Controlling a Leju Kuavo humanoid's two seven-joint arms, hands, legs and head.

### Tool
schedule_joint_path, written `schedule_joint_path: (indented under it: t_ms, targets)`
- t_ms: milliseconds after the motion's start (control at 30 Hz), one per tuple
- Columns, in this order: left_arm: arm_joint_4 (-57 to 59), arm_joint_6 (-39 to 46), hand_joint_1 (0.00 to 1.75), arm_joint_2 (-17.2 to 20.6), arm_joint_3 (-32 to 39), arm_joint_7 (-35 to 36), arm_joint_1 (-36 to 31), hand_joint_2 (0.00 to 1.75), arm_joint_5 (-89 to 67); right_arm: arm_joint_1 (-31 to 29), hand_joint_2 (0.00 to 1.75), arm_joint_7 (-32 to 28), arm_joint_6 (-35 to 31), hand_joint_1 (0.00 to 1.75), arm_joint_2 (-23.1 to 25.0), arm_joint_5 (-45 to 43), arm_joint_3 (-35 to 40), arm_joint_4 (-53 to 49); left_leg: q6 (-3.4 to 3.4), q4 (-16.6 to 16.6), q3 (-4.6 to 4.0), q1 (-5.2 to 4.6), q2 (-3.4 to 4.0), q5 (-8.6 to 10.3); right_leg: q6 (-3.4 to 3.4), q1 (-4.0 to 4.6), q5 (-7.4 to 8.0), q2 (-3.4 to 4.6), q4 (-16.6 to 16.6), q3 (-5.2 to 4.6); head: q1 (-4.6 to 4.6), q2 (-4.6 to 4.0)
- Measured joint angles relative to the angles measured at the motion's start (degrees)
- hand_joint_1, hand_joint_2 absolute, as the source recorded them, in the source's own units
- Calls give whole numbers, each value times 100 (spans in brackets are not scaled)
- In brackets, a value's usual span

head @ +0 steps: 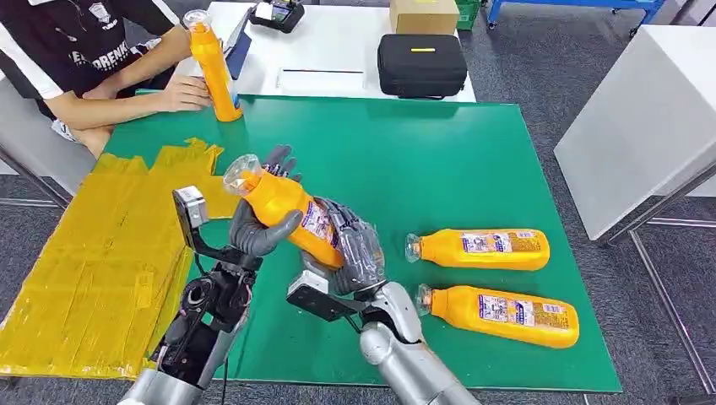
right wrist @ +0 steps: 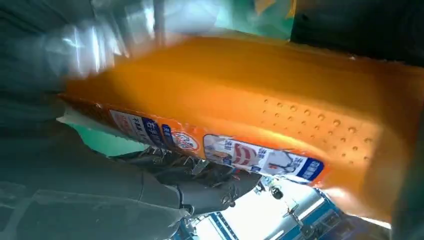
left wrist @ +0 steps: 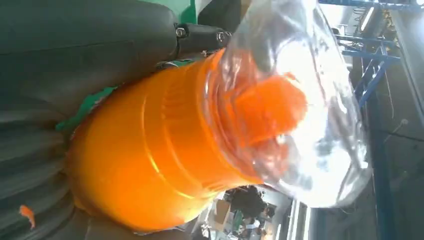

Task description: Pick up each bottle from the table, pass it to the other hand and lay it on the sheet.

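Observation:
An orange bottle (head: 283, 202) with a clear cap is tilted in the air above the left part of the green mat (head: 422, 160), cap up and to the left. My left hand (head: 256, 232) grips its upper body just under the neck; the left wrist view shows the bottle (left wrist: 160, 150) against that hand (left wrist: 75, 50). My right hand (head: 355, 251) wraps the lower, labelled end; in the right wrist view the bottle (right wrist: 240, 110) lies across that hand (right wrist: 110, 190). Two more orange bottles (head: 477, 249) (head: 500, 315) lie on the mat to the right. The yellow sheet (head: 93, 253) lies to the left.
A person sits at the far left corner and holds another orange bottle (head: 213, 67) upright on the mat's edge. Behind the mat are a black case (head: 420, 65) and a cardboard box (head: 422, 15). A white table (head: 650, 110) stands to the right.

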Motion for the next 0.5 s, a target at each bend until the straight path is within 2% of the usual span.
schedule_joint_path:
  t_ms: [200,233,267,300,500]
  targets:
    - [15,-13,0,0,9,39,3,175,15,-214,175,225,35,175,24,184,61,413,0,0,0,0,0,0,0,0,0,0,0,0,2,0]
    - [15,-13,59,0,9,55,4,175,15,-249,175,225,41,175,31,194,70,482,0,0,0,0,0,0,0,0,0,0,0,-1,0,0]
    - [15,-13,168,0,11,57,3,175,15,-281,175,221,48,175,46,203,72,541,0,0,0,0,0,0,0,0,1,1,0,-1,0,0]
    - [15,-13,175,0,11,59,2,175,15,-314,175,212,50,175,57,203,74,605,0,0,0,0,0,0,0,0,0,1,0,-1,0,0]
    - [20,-77,175,2,46,48,3,175,77,-435,175,87,22,175,85,170,70,876,0,0,0,0,0,1,0,0,0,0,0,-1,0,0]
